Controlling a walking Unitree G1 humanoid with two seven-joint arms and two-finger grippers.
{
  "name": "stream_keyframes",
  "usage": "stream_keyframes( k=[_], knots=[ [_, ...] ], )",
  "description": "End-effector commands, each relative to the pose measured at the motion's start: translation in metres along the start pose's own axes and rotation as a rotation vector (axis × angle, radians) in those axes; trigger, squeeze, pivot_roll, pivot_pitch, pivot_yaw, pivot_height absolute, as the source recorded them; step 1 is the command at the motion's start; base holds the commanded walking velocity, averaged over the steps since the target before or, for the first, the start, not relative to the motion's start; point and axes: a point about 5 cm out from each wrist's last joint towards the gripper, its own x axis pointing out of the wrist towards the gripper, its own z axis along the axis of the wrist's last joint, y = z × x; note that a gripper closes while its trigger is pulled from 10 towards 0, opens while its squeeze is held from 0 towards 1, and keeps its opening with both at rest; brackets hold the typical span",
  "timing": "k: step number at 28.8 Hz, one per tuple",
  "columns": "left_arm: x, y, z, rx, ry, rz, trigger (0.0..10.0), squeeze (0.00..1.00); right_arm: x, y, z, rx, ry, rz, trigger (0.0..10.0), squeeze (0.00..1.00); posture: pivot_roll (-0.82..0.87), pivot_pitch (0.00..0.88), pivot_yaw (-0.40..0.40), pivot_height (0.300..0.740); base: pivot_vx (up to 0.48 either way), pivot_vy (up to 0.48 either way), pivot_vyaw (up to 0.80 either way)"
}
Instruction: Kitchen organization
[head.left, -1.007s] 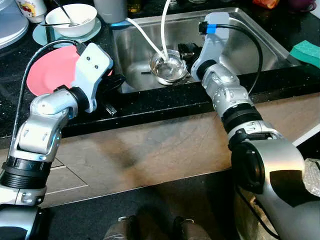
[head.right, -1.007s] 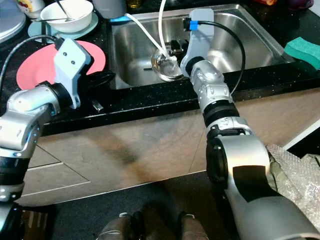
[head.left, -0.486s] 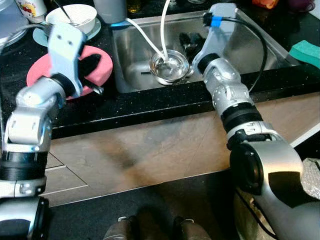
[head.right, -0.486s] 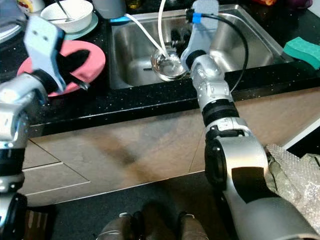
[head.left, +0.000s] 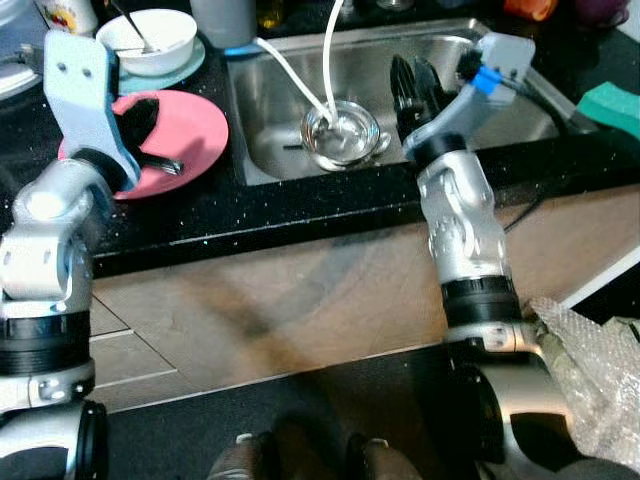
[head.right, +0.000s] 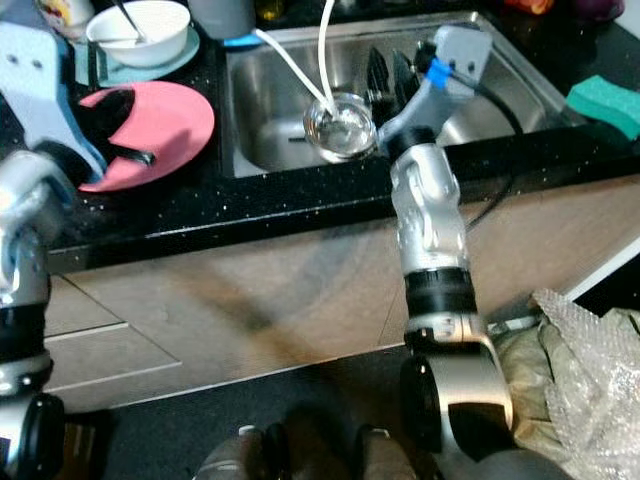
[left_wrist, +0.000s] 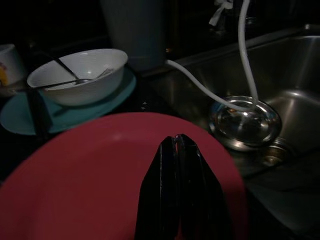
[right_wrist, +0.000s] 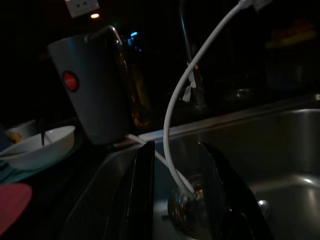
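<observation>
Holding utensils, white bowl (head.left: 150, 38), steel bowl (head.left: 341, 133) in sink (head.left: 500, 110), left gripper (left_wrist: 176, 145) closed over pink plate (head.left: 190, 135), right gripper (right_wrist: 175, 155) parted.

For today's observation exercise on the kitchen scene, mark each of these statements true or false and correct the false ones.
1. The left end effector is shut above the pink plate. True.
2. The right end effector is shut on the metal bowl. False: its fingers are open and hold nothing, over the sink beside the bowl.
3. Two white hoses run down into the metal bowl. True.
4. The white bowl sits on the pink plate. False: it sits on a teal plate behind the pink one.
5. The green sponge lies in the sink. False: it lies on the black counter, right of the sink.
</observation>
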Motion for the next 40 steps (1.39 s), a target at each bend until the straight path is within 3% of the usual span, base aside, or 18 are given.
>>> stream_keyframes(
  k=[1, 11, 22, 30, 40],
  knots=[
    [-0.005, -0.003, -0.004, -0.006, 0.008, 0.010, 10.0, 0.00, -0.005, 0.009, 0.004, 0.005, -0.012, 0.019, 10.0, 0.00, 0.06, 0.157, 0.020, 0.740, 0.000, 0.000, 0.00],
    [-0.014, -0.020, -0.005, -0.014, -0.010, -0.023, 10.0, 0.00, -0.023, 0.022, 0.011, 0.033, -0.022, 0.046, 10.0, 0.00, 0.05, 0.145, 0.013, 0.740, 0.000, 0.000, 0.00],
    [-0.020, -0.016, -0.009, -0.002, 0.024, 0.028, 10.0, 0.00, -0.030, 0.026, 0.010, 0.046, 0.032, 0.042, 10.0, 0.00, 0.05, 0.159, 0.002, 0.740, 0.000, 0.000, 0.00],
    [-0.016, -0.014, 0.002, 0.070, -0.025, 0.062, 10.0, 0.00, -0.027, 0.029, 0.014, 0.057, 0.030, 0.038, 10.0, 0.00, 0.06, 0.187, 0.012, 0.740, 0.000, 0.000, 0.00],
    [-0.012, -0.019, 0.011, 0.042, -0.055, 0.032, 10.0, 0.00, -0.022, 0.032, 0.013, 0.060, 0.053, 0.042, 10.0, 0.00, 0.07, 0.232, 0.027, 0.740, 0.000, 0.000, 0.00]
  ],
)
